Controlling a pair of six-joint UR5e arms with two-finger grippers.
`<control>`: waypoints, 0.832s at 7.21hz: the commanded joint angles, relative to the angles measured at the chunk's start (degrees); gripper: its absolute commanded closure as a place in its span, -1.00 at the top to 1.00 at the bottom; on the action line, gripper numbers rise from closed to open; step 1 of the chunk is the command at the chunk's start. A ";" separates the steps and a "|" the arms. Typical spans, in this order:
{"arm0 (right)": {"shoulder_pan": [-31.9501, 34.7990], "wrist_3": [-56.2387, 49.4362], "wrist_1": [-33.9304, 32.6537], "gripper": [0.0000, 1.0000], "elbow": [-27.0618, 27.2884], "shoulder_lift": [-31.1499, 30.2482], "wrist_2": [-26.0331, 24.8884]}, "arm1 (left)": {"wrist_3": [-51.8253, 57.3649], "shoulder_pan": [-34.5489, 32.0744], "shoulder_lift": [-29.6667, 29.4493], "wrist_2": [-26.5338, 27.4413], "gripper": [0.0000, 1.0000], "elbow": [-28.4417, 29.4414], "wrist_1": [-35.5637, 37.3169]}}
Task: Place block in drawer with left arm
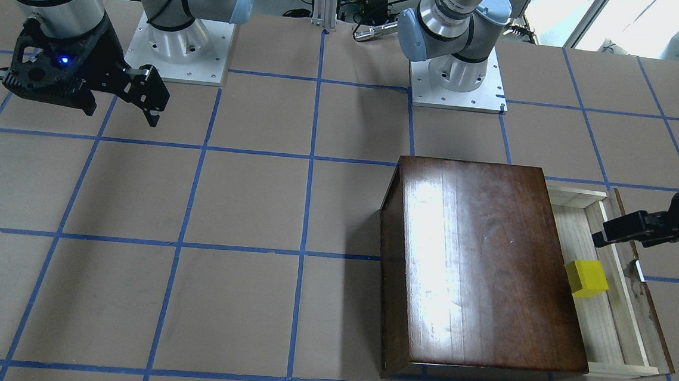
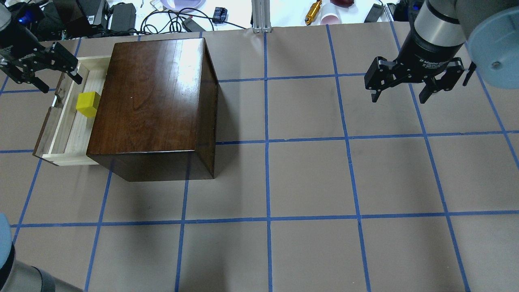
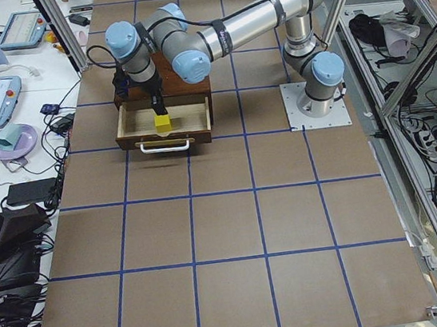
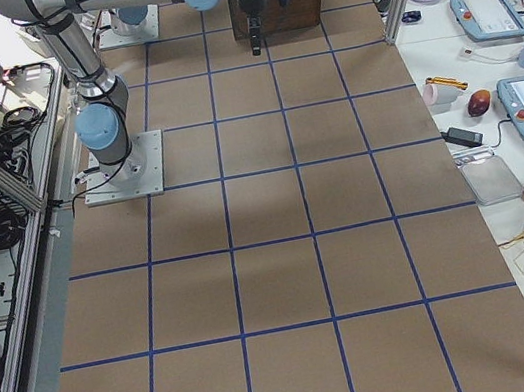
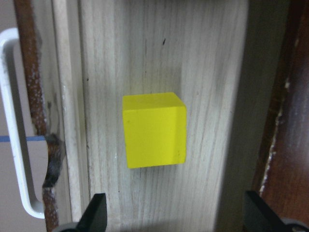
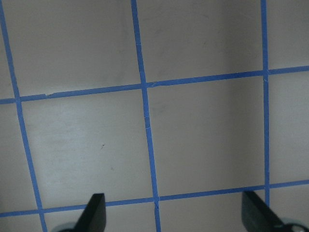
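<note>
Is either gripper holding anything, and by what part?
Nothing is held. Left gripper open above the drawer, where the block lies free; right gripper open, empty.

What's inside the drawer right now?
The yellow block rests on the drawer floor, clear of the open left gripper. The drawer's rear part is covered by the cabinet, unseen.

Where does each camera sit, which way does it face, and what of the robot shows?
Overhead: behind the robot, looking forward and down on the brown blue-taped table; left hand, right hand.
Front-facing: across the table, facing the robot; bases, hands.
Exterior left: table's left end, looking along it; left arm near.
Exterior right: opposite end; right arm near.
Left wrist: down into the shallow pale wooden drawer; fingertips.
Right wrist: down on the table; fingertips.
Shared: overhead and front-facing show the small yellow cube in that drawer.
</note>
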 commanded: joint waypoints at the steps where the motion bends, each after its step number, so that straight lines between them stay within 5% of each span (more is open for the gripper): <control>1: 0.00 0.00 0.00 1.00 0.00 0.00 0.00 | -7.17 -5.35 4.27 1.33 1.00 0.40 -0.19; 3: 0.00 0.00 0.00 1.00 0.00 0.00 0.00 | -9.88 -12.37 6.55 3.00 1.00 -0.73 -0.80; 6: 0.00 0.00 0.00 1.00 0.00 0.00 0.09 | -27.79 -18.38 10.07 3.36 1.00 -5.21 -1.06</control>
